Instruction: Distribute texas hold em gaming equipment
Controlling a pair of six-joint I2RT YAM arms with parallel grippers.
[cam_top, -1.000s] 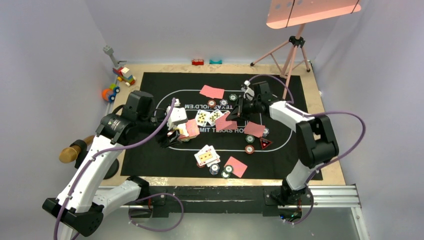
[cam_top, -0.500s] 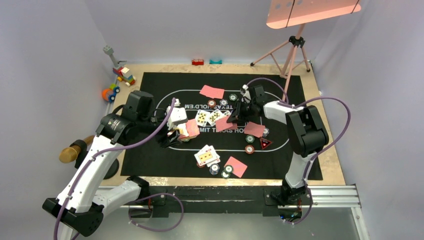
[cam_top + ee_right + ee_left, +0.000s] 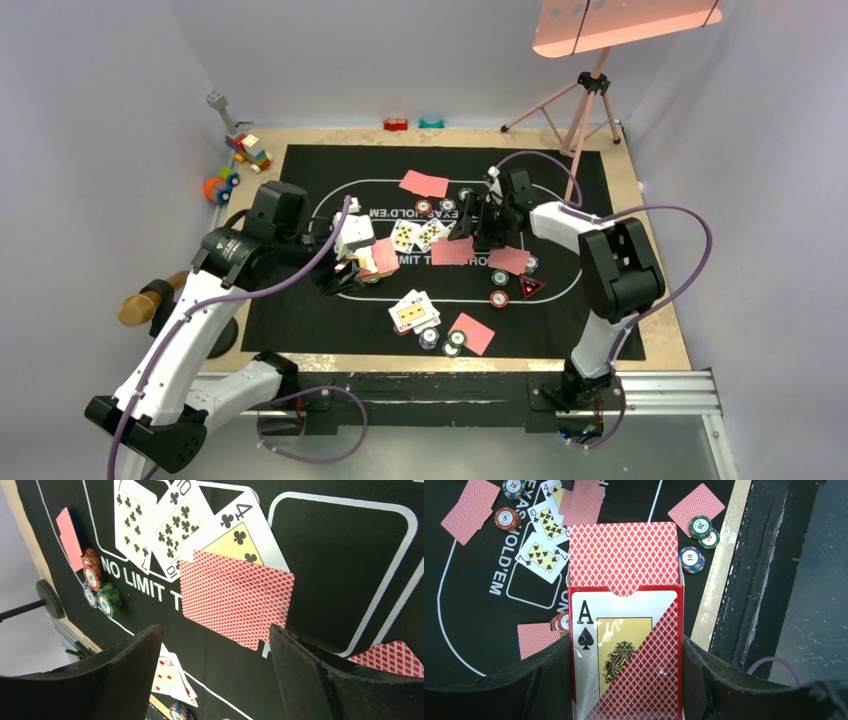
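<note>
One white-lettered black mat covers most of your tan table, pale grey walls around it. Your right tool stands wide just above a red-backed card that lies flat on the mat, overlapping the four of clubs. Your left tool clamps a red card box showing an ace of spades, lattice-backed cards protruding from its top.

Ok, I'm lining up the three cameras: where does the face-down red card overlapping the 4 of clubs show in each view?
Top external: face-down red card near the centre of the black mat.
Left wrist: top edge, left of centre, above the card box.
Right wrist: middle of the picture.
Shared landmark: the face-up clubs cards right beside it.
</note>
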